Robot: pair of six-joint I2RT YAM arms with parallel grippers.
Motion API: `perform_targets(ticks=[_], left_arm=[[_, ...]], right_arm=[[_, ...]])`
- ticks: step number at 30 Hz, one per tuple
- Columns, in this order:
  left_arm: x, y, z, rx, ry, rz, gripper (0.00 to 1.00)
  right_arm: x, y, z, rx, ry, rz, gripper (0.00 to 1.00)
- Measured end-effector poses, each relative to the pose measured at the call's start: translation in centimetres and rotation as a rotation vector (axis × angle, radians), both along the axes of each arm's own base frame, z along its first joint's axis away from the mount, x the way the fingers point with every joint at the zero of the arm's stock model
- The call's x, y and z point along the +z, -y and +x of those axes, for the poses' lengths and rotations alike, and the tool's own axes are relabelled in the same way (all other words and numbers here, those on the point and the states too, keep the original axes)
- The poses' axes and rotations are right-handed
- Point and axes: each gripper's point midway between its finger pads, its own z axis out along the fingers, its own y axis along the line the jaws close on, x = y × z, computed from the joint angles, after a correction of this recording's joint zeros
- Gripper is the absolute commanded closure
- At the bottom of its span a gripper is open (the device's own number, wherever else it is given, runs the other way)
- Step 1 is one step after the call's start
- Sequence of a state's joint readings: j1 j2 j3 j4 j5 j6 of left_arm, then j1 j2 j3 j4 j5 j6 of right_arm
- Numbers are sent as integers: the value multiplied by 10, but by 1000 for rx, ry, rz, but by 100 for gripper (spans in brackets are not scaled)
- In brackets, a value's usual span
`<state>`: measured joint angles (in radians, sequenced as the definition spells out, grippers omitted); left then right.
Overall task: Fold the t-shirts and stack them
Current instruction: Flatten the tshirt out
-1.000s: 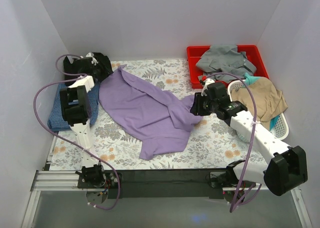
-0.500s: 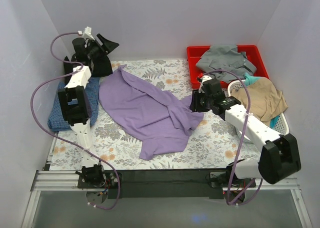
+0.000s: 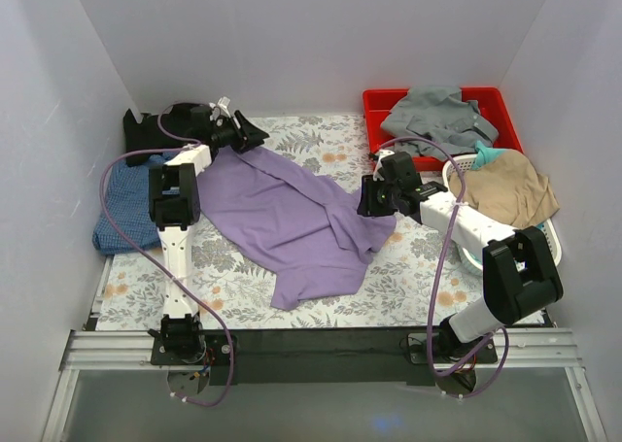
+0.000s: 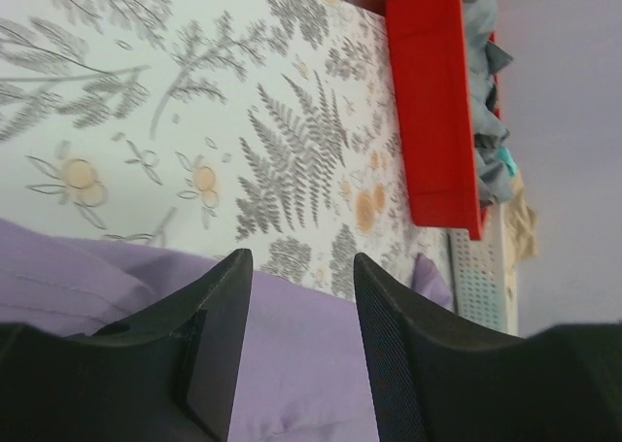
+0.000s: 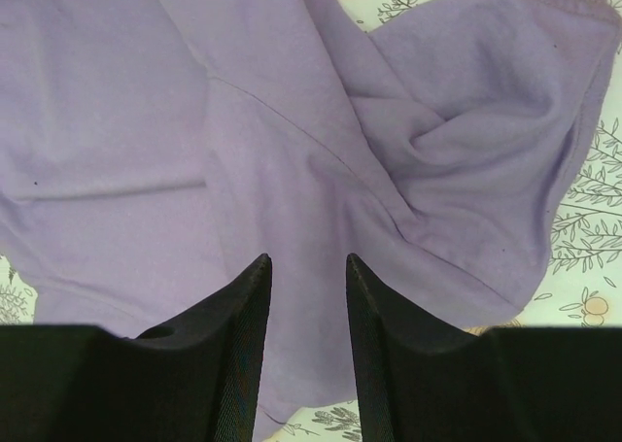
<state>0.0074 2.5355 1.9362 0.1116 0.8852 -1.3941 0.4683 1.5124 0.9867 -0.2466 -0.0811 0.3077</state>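
The left gripper (image 4: 299, 263) stood released, its jaws apart with nothing between them, poised just above the far-left edge of the lilac shirt (image 3: 292, 219). The right gripper (image 5: 306, 262) was likewise released and empty, over the bunched right-hand end of the same shirt; whether its tips touched the cloth could not be told. The lilac shirt lay spread diagonally across the middle of the desk (image 3: 428, 282), creased and partly lapped over itself, not flat. The black shirt (image 3: 146, 126) lay heaped in the far-left corner, just behind the left gripper. The blue shirt (image 3: 121, 214) lay at the left edge beside the left arm. Other garments filled a red bin (image 3: 374, 100) and a basket (image 3: 550, 236) at the right. Assessment: the cloth is light and limp and will drape and drag rather than keep its shape, so a single grip would let it sag and twist. Hold is best taken at a hem or shoulder edge, one gripper at each end near a corner, so the shirt can be drawn taut and laid flat before folding. Stacking was judged already begun.
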Motion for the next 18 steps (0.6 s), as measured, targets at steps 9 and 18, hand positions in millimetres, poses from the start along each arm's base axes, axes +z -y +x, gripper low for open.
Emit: perform_targets(ticks=[9, 18], left_arm=[[-23, -51, 19, 224, 57, 300, 52], [-36, -97, 31, 373, 93, 601, 48]], right_arm=[[1, -7, -2, 25, 1, 27, 58], [-21, -5, -15, 37, -50, 10, 58]])
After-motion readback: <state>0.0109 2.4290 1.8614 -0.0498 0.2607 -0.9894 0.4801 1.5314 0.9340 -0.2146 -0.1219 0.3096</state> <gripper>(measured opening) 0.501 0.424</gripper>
